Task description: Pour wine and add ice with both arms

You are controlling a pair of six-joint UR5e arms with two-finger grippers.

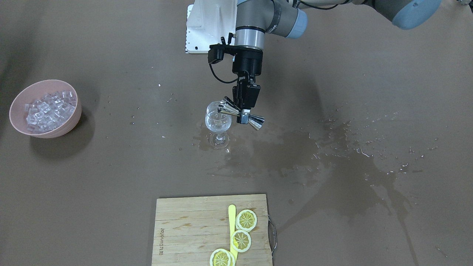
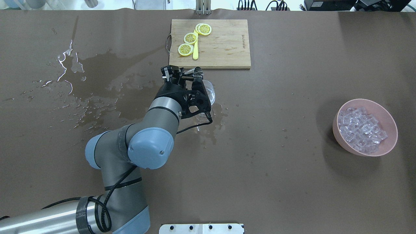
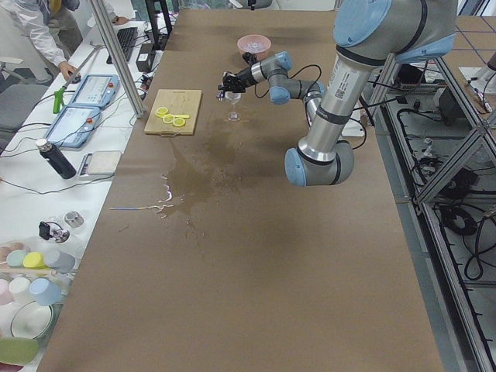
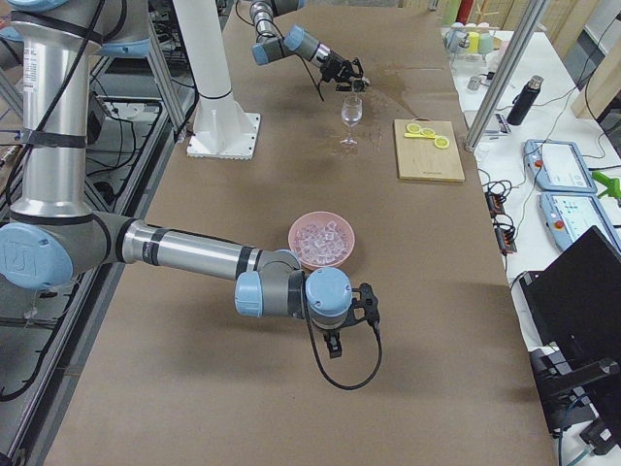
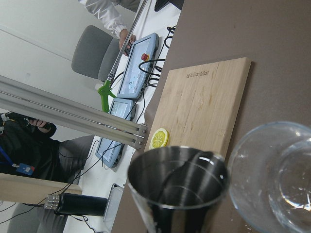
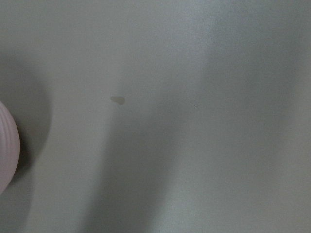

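My left gripper [image 1: 244,115] is shut on the waist of a steel jigger [image 1: 241,113], held tipped sideways with one cup at the rim of a stemmed glass [image 1: 218,120]. A little wine [image 1: 218,127] lies in the glass bowl. The left wrist view shows the jigger [image 5: 180,179] mouth beside the glass [image 5: 277,174]. Ice [image 2: 360,128] fills a pink bowl [image 2: 390,120] at the table's right. My right gripper [image 4: 335,338] hangs low over the table just short of the bowl [image 4: 291,233]; whether it is open or shut I cannot tell.
A wooden cutting board [image 2: 227,42] with lemon slices [image 2: 190,38] and a yellow tool lies beyond the glass. Wet blotches [image 2: 97,74] spread over the table's left half. A white stand base [image 1: 207,26] sits by the robot. A person sits at a side desk.
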